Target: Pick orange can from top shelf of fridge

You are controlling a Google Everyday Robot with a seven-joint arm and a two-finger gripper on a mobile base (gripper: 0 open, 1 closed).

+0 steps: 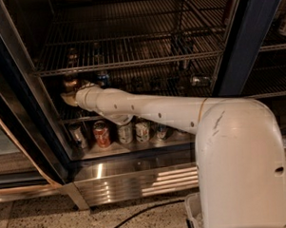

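The orange can (70,84) stands at the left end of the middle shelf (157,88), a dark wire rack inside the fridge (23,92). It shows a coppery body and a silver top. My white arm reaches in from the lower right, and my gripper (67,97) is at the can's lower body, touching or nearly touching it. The can's lower half is hidden behind the gripper. A blue can (102,78) stands just right of the orange can, behind my wrist.
Another wire rack (131,59) hangs close above the cans. On the steel floor below stand a red-and-white can (102,135) and several other cans (142,131). A dark door post (247,40) is at right, and a cable (138,215) lies on the floor.
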